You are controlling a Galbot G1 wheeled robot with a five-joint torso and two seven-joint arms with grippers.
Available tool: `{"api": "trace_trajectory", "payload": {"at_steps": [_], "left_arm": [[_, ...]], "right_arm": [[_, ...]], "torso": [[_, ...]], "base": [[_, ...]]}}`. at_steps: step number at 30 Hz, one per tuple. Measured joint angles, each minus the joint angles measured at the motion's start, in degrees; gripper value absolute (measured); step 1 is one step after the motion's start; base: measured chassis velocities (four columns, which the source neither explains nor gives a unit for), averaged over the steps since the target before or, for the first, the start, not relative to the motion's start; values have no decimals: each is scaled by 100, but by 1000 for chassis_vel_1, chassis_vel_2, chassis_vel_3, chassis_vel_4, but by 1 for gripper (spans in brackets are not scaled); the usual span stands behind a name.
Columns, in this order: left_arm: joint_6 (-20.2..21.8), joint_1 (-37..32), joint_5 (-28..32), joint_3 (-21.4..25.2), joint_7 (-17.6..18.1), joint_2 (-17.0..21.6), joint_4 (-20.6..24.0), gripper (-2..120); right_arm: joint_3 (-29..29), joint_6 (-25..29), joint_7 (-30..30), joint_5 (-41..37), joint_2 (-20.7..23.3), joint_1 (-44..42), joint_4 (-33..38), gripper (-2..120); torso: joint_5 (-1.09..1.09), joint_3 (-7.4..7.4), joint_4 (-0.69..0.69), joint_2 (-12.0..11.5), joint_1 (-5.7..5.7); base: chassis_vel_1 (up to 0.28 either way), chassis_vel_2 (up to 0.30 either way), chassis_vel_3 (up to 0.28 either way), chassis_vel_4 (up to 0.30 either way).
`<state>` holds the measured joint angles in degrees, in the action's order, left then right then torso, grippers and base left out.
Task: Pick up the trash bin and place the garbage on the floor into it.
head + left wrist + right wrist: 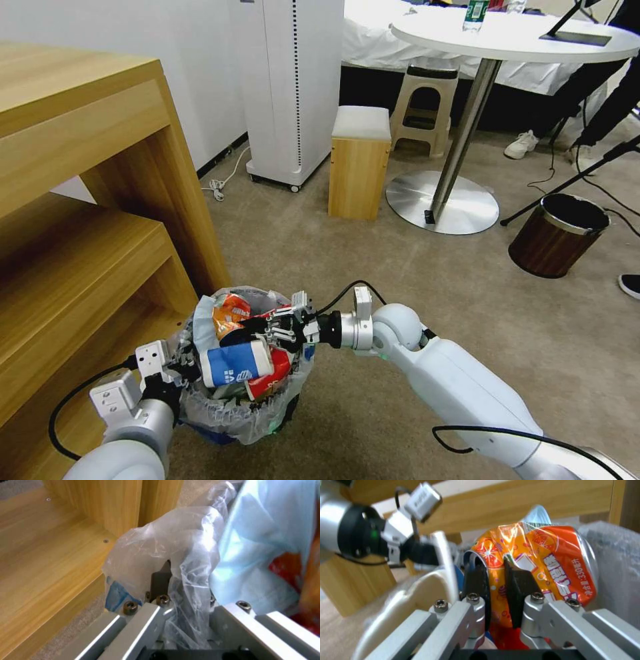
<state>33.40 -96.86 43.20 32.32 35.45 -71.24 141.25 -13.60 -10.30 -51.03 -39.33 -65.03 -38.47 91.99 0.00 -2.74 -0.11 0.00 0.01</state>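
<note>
Left gripper [175, 371]: nearest item, fingers closed on the rim and bag of the bin [248, 419], which sits low over the carpet [400, 280] beside the wooden shelf unit [100, 220]. Right gripper [288, 325]: over the bin's mouth, pads [518, 585] pinching the crushed orange can [550, 560]. Contents: blue-white cup [235, 363], red wrappers [272, 380], blue tissue [203, 323], heaped to the rim. Step, as judged: depositing the can. Next move calls for parting the fingers over the heap so the can settles inside.
</note>
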Motion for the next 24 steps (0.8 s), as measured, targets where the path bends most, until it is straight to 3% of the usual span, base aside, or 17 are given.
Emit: {"api": "trace_trajectory", "payload": {"at_steps": [6,9,12,17,24], "left_arm": [[7,13,-12,-8,0,-12,0,0],[7,32,-16,-9,1,-13,-9,0],[7,48,-16,-1,-2,-8,-62,0],[7,62,-3,36,2,16,-115,0],[7,189,168,214,40,134,-339,0]], "right_arm": [[38,-17,-77,72,146,-32,93,10],[93,-16,-116,56,190,-40,136,19],[201,20,-155,-80,234,-30,225,34],[326,74,-180,-186,278,19,307,50],[995,381,64,-689,479,-142,699,79]], "torso": [[0,0,0,0,0],[0,0,0,0,0],[0,0,0,0,0],[0,0,0,0,0],[1,0,0,0,0]], "base": [[0,0,0,0],[0,0,0,0],[0,0,0,0],[0,0,0,0],[0,0,0,0]]}}
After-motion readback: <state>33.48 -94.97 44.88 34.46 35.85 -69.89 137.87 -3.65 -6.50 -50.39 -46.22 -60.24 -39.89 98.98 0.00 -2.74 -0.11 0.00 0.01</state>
